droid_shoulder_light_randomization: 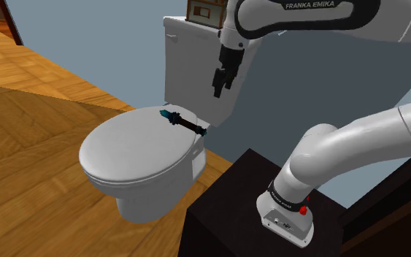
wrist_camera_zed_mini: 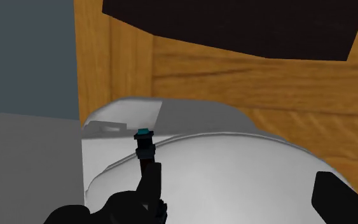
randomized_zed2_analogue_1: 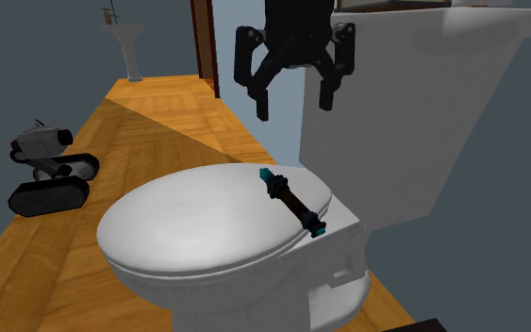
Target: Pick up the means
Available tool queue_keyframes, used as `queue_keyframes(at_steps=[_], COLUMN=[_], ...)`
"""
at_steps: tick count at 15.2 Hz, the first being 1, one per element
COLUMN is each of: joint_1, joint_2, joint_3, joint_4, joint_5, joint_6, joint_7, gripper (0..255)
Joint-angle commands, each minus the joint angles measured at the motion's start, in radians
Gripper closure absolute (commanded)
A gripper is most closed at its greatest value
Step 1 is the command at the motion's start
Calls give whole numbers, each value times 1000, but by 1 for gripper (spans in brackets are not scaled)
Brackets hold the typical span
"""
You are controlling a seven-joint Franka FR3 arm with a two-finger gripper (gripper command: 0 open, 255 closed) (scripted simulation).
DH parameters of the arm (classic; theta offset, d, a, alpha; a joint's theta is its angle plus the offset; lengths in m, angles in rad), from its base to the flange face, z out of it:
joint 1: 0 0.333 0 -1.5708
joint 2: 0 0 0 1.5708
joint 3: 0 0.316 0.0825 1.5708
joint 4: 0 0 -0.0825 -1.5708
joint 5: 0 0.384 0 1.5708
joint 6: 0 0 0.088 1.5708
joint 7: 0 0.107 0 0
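One arm [droid_shoulder_light_randomization: 357, 139] here. It comes up off its base on the dark stand [droid_shoulder_light_randomization: 233, 197], swings up and out past the shoulder view's right edge, then the upper link comes back across the top of that view, with the wrist bent down in front of the toilet tank [droid_shoulder_light_randomization: 189, 66]. The end effector [droid_shoulder_light_randomization: 218, 93] hangs pointing down with a bit of a tilt, up in the air and not touching anything. In the second exterior view the end effector [randomized_zed2_analogue_1: 296, 106] is wide open, with the two black fingers [randomized_zed2_analogue_1: 263, 104] spread well apart and nothing between them. The thing to grab is a thin black rod [droid_shoulder_light_randomization: 184, 123] with teal tips, lying flat on the back part of the closed white lid [droid_shoulder_light_randomization: 138, 150], just in front of the tank. It sits at a diagonal, one tip near the lid's far rim and the other out by the lid's rim near the hinge. The second exterior view has the rod [randomized_zed2_analogue_1: 292, 202] below the open fingers with a clear gap of air above it. From the wrist, the end effector [wrist_camera_zed_mini: 234, 203] looks down over the lid [wrist_camera_zed_mini: 234, 172], and the rod [wrist_camera_zed_mini: 148, 167] runs close by one finger and well apart from the other, so it's off to one side of the gap. The floor [droid_shoulder_light_randomization: 36, 124] is wood planks, with a little tracked toy robot [randomized_zed2_analogue_1: 46, 170] parked on it and a pedestal sink [randomized_zed2_analogue_1: 126, 42] way in the back.
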Motion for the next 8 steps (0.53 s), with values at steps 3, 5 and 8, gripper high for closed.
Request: queue_keyframes(at_steps=[3, 5, 8], joint_1=[-10, -13, -17], joint_2=[109, 173, 278], joint_3=[-29, -40, -56], joint_4=[-29, -28, -16], joint_5=[-13, -17, -18], joint_6=[150, 219, 317], joint_7=[-44, -63, -92], gripper=[0, 0, 0])
